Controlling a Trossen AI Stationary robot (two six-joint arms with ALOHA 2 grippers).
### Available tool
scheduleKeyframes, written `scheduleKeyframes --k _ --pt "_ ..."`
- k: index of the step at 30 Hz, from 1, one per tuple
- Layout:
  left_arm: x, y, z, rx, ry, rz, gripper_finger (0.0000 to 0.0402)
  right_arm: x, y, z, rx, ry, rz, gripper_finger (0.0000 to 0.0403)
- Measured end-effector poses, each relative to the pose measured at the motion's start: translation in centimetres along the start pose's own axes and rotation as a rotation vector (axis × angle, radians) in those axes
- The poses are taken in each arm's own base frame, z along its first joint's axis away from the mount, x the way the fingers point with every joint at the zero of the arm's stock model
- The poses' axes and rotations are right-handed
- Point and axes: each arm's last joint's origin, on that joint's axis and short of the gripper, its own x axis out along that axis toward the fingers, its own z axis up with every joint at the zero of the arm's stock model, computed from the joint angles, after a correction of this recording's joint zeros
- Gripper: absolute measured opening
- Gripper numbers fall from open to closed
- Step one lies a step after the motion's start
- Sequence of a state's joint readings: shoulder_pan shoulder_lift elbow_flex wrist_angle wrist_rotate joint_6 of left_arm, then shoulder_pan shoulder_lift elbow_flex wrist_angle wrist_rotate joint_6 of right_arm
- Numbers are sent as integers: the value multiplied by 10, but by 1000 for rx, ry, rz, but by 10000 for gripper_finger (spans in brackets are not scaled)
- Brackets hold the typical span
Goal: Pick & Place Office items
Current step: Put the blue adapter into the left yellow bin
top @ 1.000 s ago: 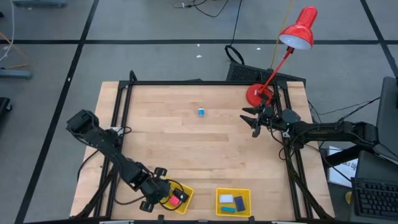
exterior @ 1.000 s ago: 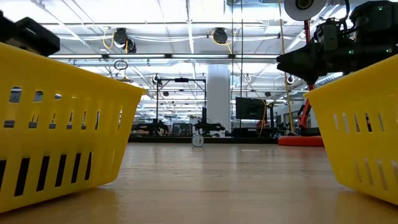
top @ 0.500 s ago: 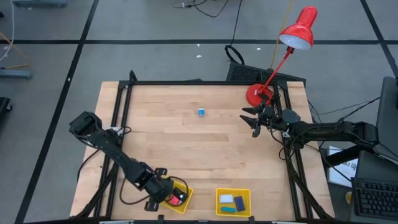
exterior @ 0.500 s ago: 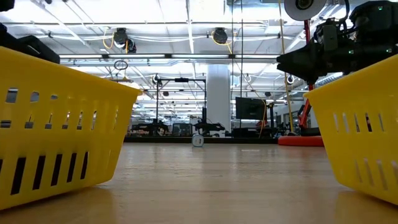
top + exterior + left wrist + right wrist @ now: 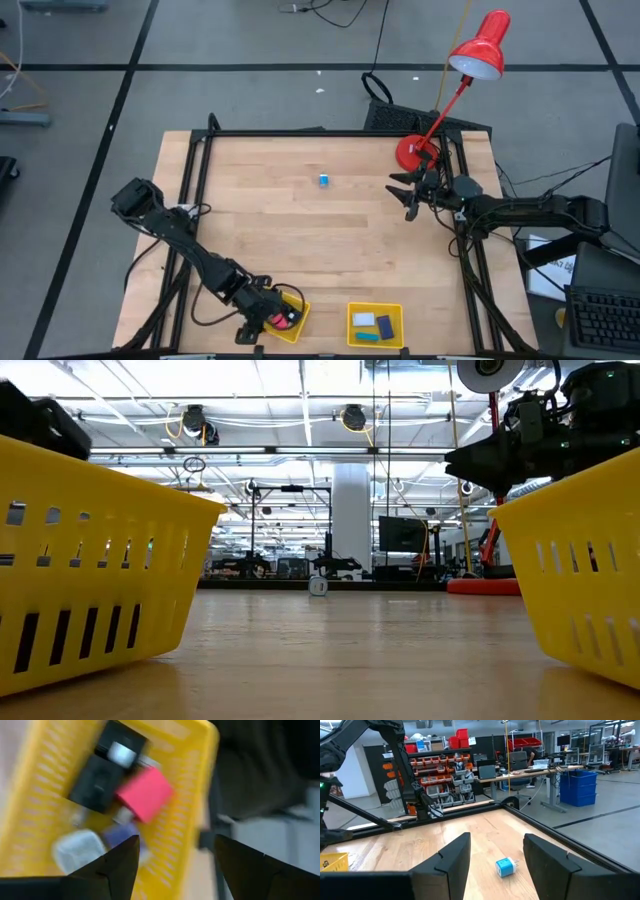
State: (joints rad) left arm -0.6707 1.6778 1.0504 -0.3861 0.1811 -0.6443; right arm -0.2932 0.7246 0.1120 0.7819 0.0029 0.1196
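My left gripper (image 5: 175, 847) hangs open over the left yellow tray (image 5: 297, 304) near the table's front edge. In that tray lie a black item (image 5: 102, 777), a pink-red item (image 5: 146, 794), a pale whitish item (image 5: 76, 851) and a bluish one (image 5: 120, 834). None of them is between my fingers. A small light blue item (image 5: 324, 180) rests alone on the wood toward the far side, also seen as the blue item (image 5: 505, 866) before my right gripper (image 5: 495, 845). That gripper (image 5: 408, 196) is open at the right, beside the lamp base.
A second yellow tray (image 5: 352, 312) at the front centre holds white, blue and teal items. A red desk lamp (image 5: 478, 50) stands with its base (image 5: 412, 152) at the far right corner. A black frame (image 5: 300, 133) borders the table. Bare wood lies mid-table.
My left gripper has shifted a little toward the table's near edge and to the right, staying over the left yellow tray, and has opened there. In the low view that tray's rim has moved slightly. My right arm has kept still.
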Motion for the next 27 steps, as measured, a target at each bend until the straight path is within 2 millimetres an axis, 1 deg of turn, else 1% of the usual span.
scheduleKeyframes --k 2,4,6,9,11,13,17,19,21,24,27 --pt "-10 2 4 -3 31 -80 263 0 0 0 0 1 0 171" --pt "-23 4 8 -18 13 -121 267 0 0 0 -7 1 0 171" --pt "-38 5 12 -7 -36 -130 268 0 0 0 -17 1 0 171" --pt "-65 7 16 67 -137 -106 269 0 0 0 -30 0 0 171" --pt "-84 9 18 140 -233 -53 269 0 0 0 -30 1 0 171" --pt "-104 11 19 227 -344 38 269 0 0 0 -30 1 0 171" --pt "-138 17 17 370 -537 279 269 0 0 -1 -30 6 -1 171" --pt "-149 27 11 384 -586 387 269 0 0 -1 -30 8 -1 171" --pt "-155 42 2 355 -627 476 269 0 0 -1 -26 8 -1 171" --pt "-154 71 -11 273 -709 553 269 0 0 -1 -21 7 -3 171" --pt "-147 101 -23 181 -844 562 269 1 -1 1 -17 -10 -27 171"
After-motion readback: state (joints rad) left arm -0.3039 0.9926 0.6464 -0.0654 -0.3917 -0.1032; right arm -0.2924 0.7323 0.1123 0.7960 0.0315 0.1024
